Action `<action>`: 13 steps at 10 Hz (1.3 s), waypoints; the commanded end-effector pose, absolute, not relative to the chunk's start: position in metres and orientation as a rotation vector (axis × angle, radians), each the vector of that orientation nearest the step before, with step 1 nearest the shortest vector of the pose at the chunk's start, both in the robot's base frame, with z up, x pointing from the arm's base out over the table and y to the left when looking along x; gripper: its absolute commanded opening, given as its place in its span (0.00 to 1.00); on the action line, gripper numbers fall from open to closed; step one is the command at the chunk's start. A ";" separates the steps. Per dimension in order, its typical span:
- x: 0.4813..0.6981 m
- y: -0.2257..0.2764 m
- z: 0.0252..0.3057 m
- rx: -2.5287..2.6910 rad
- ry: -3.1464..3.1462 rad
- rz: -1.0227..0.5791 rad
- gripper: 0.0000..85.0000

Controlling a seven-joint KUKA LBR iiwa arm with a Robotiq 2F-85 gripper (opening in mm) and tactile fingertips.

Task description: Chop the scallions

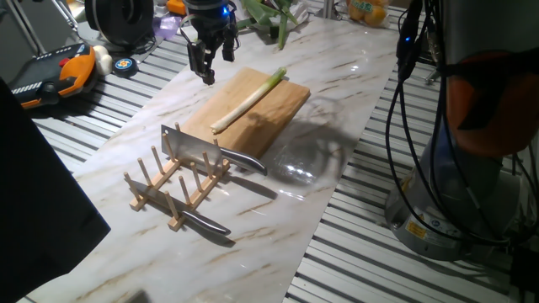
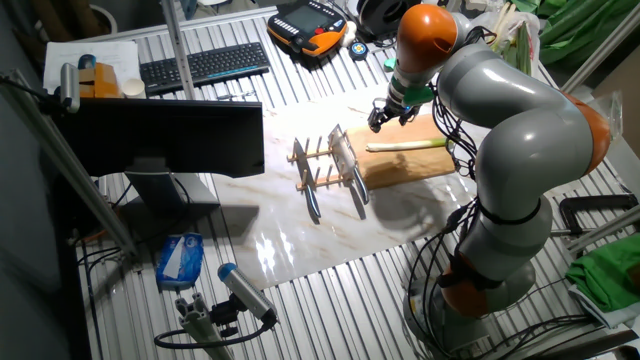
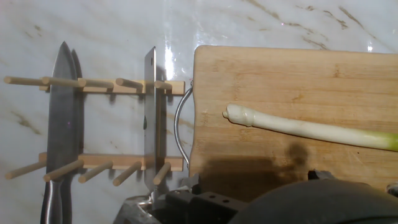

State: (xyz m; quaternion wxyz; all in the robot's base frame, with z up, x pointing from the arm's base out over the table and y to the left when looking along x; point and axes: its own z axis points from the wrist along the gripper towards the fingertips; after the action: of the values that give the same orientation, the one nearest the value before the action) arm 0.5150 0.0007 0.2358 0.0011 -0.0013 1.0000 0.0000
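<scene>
Scallion: one whole stalk (image 1: 248,103) lies diagonally on the wooden cutting board (image 1: 278,118), centre of the frame, uncut, white end towards the rack.
Cleaver: stands on edge in the wooden peg rack (image 1: 156,198), lower left of centre, handle (image 1: 244,160) pointing right so it can be grabbed.
Second knife: a slimmer blade (image 3: 61,112) rests in the same rack.
Gripper: hangs (image 1: 209,61) above the bench (image 1: 337,84) at upper centre, fingers fully spread, holding nothing.
Stage: likely about to fetch a knife; no cuts made.
</scene>
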 end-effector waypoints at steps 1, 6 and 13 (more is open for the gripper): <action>0.515 0.001 0.236 0.183 3.158 -0.119 1.00; 0.514 0.003 0.238 0.177 3.169 -0.113 1.00; 0.517 0.016 0.225 0.166 3.191 -0.024 1.00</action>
State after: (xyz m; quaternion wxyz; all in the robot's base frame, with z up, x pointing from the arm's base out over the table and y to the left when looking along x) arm 0.5171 0.0167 0.2248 -0.0270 0.0520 0.9983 -0.0075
